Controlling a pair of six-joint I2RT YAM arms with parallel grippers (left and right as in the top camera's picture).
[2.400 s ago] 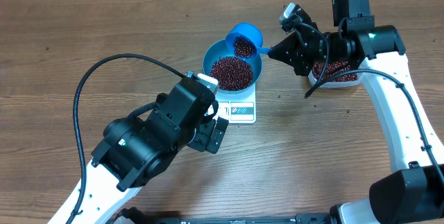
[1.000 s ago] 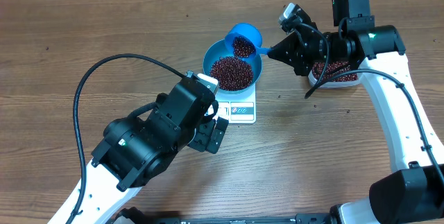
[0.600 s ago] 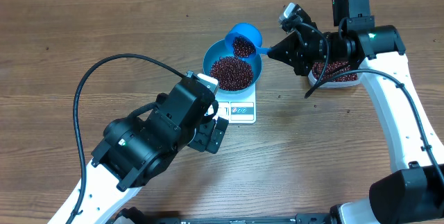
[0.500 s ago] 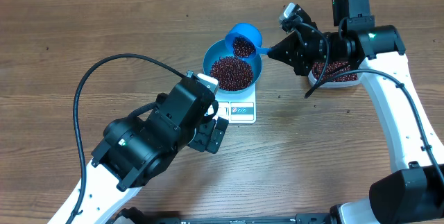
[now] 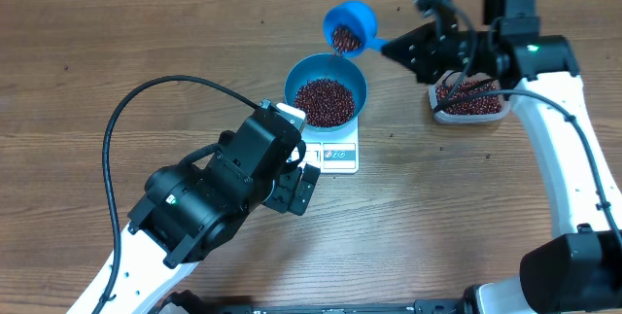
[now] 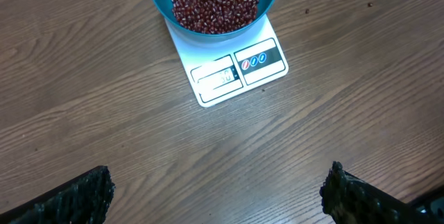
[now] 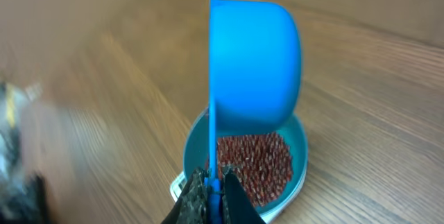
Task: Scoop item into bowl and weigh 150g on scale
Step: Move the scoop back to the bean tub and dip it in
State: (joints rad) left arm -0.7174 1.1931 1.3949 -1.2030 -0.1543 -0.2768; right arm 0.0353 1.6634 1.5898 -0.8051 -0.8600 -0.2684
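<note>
Two arms cover part of the overhead view. The left hand (image 5: 303, 186) sits mostly under its own arm near the middle of the surface, so its jaws cannot be judged here. The right arm crosses a clear tub (image 5: 468, 120) of beans (image 5: 478, 100) near the far right corner. The bowl (image 5: 292, 83) stands on the scale (image 5: 335, 154), hiding all but the display end, and holds a deep layer of beans. Toward the far edge, apart from the bowl, the right hand (image 5: 389, 48) is closed on the handle of a small blue scoop (image 5: 355, 15) carrying some beans.

From the left wrist, the bowl is cut off by the top of the picture, with beans heaped inside and the scale under it. The display digits are too faint to read. The fingers (image 6: 76, 200) show only as dark tips in the bottom corners, spread wide and holding nothing.

From the right wrist, the left side is blurred. The scoop shows side-on, so its load is hidden. The right fingers (image 7: 195, 202) clamp its handle at the bottom edge. Beyond it sits the bowl of beans, with a corner of the scale showing.
</note>
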